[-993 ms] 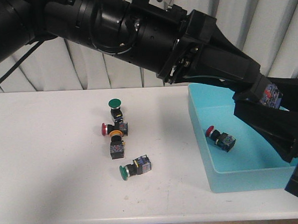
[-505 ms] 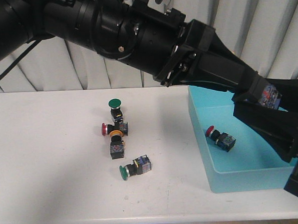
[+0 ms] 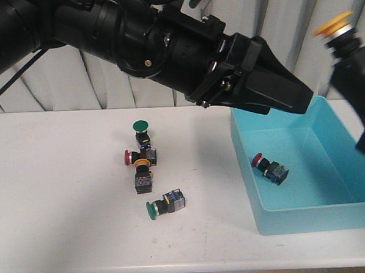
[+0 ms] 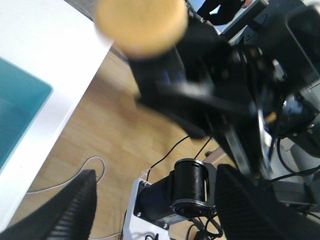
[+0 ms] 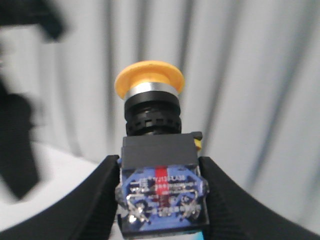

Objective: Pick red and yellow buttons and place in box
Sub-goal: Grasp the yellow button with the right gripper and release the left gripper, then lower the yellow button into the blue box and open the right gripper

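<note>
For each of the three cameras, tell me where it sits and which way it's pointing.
Front view: looks forward over the white table toward the curtain; shows the left arm's gripper over the turquoise box.
Left wrist view: on the left arm, looking off the table edge at the floor; its dark fingers frame the shot.
Right wrist view: on the right arm, facing the curtain; right gripper clamps the yellow button.
Shared: the yellow button shows in all three.

matt yellow plastic cap on the yellow button (image 5: 150, 80) with a shiny metal collar and ribbed black plastic body, smooth turquoise plastic box (image 3: 309, 218), matt white table (image 3: 63, 198), glossy black left arm casing (image 3: 165, 42)
</note>
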